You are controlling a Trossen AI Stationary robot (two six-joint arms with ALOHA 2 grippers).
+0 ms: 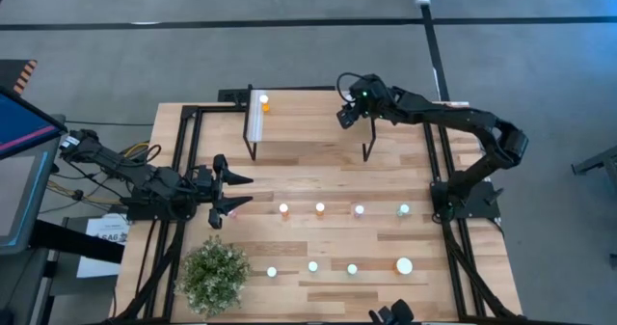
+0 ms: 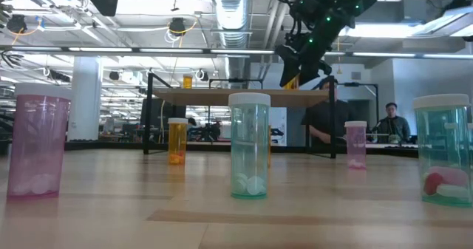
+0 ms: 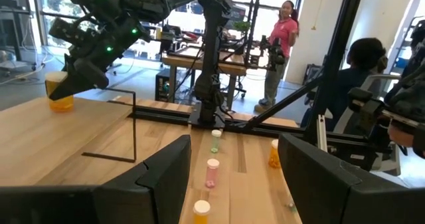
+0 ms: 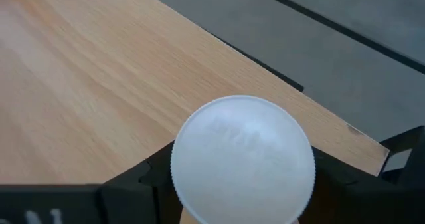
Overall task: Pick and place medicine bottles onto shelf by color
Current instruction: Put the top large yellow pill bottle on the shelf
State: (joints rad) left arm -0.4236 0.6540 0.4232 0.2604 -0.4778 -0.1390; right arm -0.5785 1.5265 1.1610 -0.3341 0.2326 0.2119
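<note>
It was a robotics lab in an open, industrial hall. Bare ducts (image 2: 235, 12) and pipes ran under the ceiling with strip lights. Beyond the wooden bench (image 1: 318, 238) stood more work tables (image 3: 199, 59) loaded with equipment, and a grey floor (image 1: 193, 55) marked with dark tape. People (image 3: 279, 48) stood or sat among the stations, one at a screen (image 2: 392, 123).
</note>
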